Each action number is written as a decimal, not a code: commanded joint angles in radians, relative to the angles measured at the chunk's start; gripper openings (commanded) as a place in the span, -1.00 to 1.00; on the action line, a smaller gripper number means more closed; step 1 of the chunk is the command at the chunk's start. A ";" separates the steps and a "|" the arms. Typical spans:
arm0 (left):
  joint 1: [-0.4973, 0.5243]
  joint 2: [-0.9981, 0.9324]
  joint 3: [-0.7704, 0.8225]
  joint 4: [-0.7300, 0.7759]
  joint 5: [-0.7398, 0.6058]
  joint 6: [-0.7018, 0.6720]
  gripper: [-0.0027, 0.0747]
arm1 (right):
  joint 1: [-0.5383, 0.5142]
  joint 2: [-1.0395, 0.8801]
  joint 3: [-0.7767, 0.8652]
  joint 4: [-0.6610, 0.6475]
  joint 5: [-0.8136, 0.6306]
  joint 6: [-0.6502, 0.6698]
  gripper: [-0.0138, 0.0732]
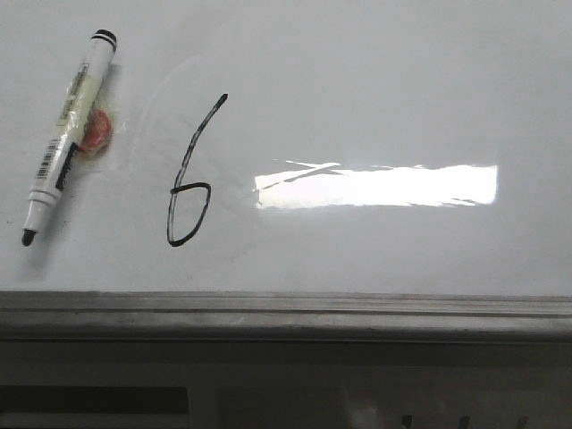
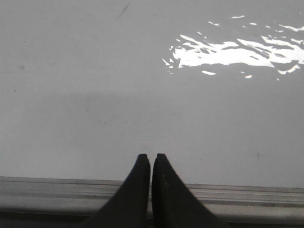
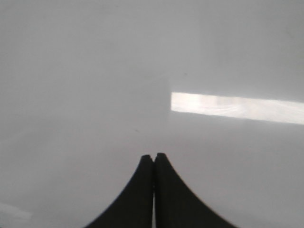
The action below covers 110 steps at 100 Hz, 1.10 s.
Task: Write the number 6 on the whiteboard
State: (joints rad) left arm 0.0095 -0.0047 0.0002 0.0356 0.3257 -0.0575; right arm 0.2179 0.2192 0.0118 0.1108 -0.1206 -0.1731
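A: A thin black hand-drawn number 6 (image 1: 189, 179) sits on the glossy white-grey whiteboard (image 1: 375, 80), right of the uncapped white marker with black tip (image 1: 67, 134) lying flat.

B: Writing looks finished, I'd say. Left gripper (image 2: 151, 157) and right gripper (image 3: 154, 156) both pressed closed, holding nothing.

A: Next move, probably just parking clear of the ink.

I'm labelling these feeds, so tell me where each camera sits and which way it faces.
Front: looks forward over the whiteboard at the number 6 and an uncapped marker; no robot parts.
Left wrist: on the left arm, facing the board and its edge rail; shut left end effector shows.
Right wrist: on the right arm, facing bare board; shut right end effector shows.
Shared: whiteboard, light glare.
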 commanded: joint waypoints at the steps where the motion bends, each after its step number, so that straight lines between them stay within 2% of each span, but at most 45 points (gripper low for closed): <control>1: 0.001 -0.029 0.023 -0.006 -0.071 -0.011 -0.98 | -0.059 -0.023 0.014 -0.042 -0.016 0.024 -0.83; 32: 0.001 -0.029 0.023 -0.006 -0.071 -0.011 -0.98 | -0.239 -0.250 0.014 -0.042 0.269 0.024 -0.83; 55: 0.001 -0.029 0.023 -0.006 -0.073 -0.011 -0.98 | -0.297 -0.246 0.014 -0.036 0.435 0.024 -0.83; 110: 0.001 -0.029 0.023 -0.006 -0.073 -0.011 -0.98 | -0.297 -0.246 0.014 -0.036 0.431 0.024 -0.83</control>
State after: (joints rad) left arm 0.0095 -0.0047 0.0002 0.0356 0.3257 -0.0575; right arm -0.0746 -0.0113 0.0118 0.0792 0.3288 -0.1485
